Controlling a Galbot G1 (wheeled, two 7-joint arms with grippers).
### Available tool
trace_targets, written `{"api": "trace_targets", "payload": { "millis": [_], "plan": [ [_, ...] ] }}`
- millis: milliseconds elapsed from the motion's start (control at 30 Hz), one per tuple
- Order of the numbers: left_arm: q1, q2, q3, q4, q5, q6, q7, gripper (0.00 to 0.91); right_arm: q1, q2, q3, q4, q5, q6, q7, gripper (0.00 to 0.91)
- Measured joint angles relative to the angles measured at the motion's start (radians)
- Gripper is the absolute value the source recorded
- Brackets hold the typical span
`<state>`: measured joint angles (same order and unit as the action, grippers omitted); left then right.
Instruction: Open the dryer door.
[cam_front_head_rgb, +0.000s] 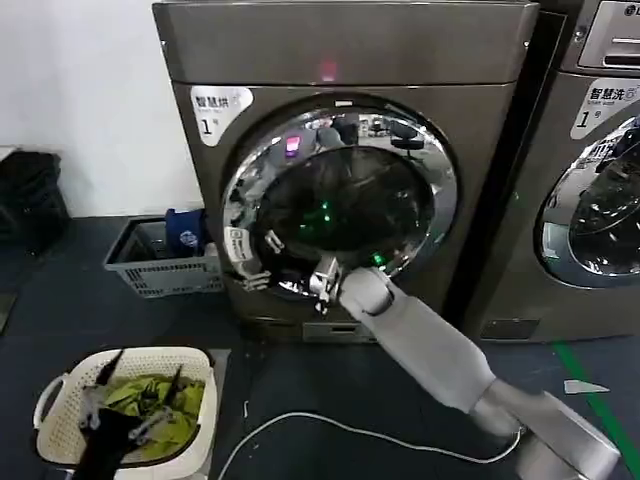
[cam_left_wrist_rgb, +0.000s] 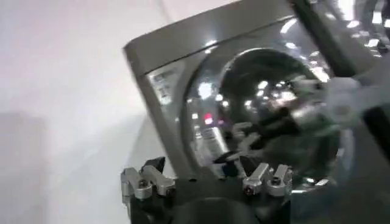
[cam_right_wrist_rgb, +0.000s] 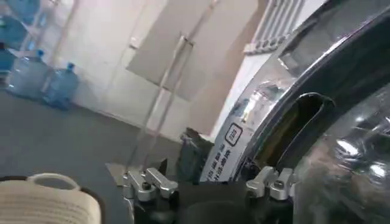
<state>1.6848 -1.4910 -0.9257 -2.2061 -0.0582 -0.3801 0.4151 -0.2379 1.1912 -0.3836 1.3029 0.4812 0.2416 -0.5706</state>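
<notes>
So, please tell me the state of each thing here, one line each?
Chrome-ringed round dryer door: shut or barely ajar.
Grey-bronze dryer: powered, red light on.
Right gripper: at the door's lower-left rim.
Left gripper: low over white laundry basket holding green cloth.

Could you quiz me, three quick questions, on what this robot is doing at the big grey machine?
1. True or false: the right gripper is at the dryer door's chrome ring.
2. Where does the left gripper sit? A) on the dryer B) over the white laundry basket
3. Which number is on the dryer's sticker?

Key: 1 true; 2 B; 3 one.
</notes>
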Motion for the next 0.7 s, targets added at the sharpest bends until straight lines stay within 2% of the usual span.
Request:
{"api": "trace_targets", "payload": {
  "millis": [267, 700],
  "plan": [
    [-0.084, 0.013, 0.002, 0.028, -0.002, 0.081, -0.011, 0.907, -0.026, -0.082, 0.003, 0.077, 0.083, 0.034, -0.116, 0.907],
    [-0.175, 0.058, 0.037, 0.055, -0.017, 0.132, -0.004, 0.907, -0.094, -0.191, 0.096, 0.179, 0.183, 0.067, -0.409, 0.907]
  ]
}}
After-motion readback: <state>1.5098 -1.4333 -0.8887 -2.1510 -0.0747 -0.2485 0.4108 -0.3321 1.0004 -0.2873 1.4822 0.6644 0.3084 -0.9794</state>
